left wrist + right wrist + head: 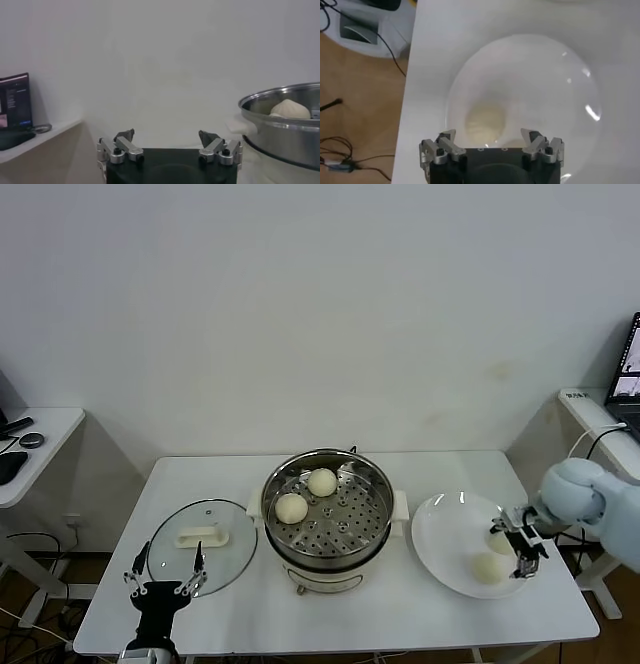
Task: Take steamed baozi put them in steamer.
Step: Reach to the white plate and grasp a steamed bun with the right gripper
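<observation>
Right gripper wide open above baozi.

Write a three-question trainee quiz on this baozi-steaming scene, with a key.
1. How many baozi lie in the steamer?
2. True or false: the glass lid covers the steamer.
3. Which gripper hangs over the white plate: A) left, B) right?

Key:
1. Two: one and another. Two more, and, sit on the plate.
2. False. It lies on the table beside the steamer, on the robot's left.
3. B. The right gripper is open above the plate; the left gripper waits open by the lid.
</observation>
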`<act>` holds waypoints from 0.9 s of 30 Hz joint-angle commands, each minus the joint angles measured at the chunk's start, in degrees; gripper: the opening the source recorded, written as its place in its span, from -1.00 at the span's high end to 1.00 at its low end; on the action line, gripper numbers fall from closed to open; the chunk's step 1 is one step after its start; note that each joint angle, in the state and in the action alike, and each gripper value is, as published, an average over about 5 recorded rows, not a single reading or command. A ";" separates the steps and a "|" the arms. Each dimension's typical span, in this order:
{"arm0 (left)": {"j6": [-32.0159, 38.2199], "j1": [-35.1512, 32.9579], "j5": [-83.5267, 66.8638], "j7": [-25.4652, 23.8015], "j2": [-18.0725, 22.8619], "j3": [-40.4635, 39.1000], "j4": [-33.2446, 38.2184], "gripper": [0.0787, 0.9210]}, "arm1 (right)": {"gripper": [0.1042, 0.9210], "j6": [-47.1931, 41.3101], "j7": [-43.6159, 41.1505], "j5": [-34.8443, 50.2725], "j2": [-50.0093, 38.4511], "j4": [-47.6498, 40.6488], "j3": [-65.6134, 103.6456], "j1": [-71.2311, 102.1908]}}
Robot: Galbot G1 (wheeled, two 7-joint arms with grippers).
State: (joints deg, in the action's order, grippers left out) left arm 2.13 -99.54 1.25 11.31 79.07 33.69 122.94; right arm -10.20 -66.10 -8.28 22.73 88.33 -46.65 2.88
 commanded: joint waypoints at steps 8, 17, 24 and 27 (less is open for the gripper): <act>0.17 -0.11 0.06 0.03 0.29 0.54 0.00 -0.77 | -0.76 0.61 2.63 -4.94 5.67 -8.40 8.94 11.84; 0.23 -0.21 0.06 0.09 0.25 0.68 0.06 -0.77 | -0.74 -0.61 3.31 -4.99 7.87 -9.08 9.65 12.85; 0.31 -0.37 0.01 0.09 0.29 0.80 0.23 -0.77 | -0.38 -1.14 2.90 -4.69 8.06 -8.92 9.42 12.04; 0.33 -0.39 -0.02 0.06 0.29 0.83 0.38 -0.77 | -0.16 -1.27 2.47 -3.57 7.27 -8.15 9.27 10.95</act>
State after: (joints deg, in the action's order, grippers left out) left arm 2.45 -99.91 1.25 11.38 79.35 34.49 123.28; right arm -11.28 -63.52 -12.47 29.75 80.36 -38.12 13.66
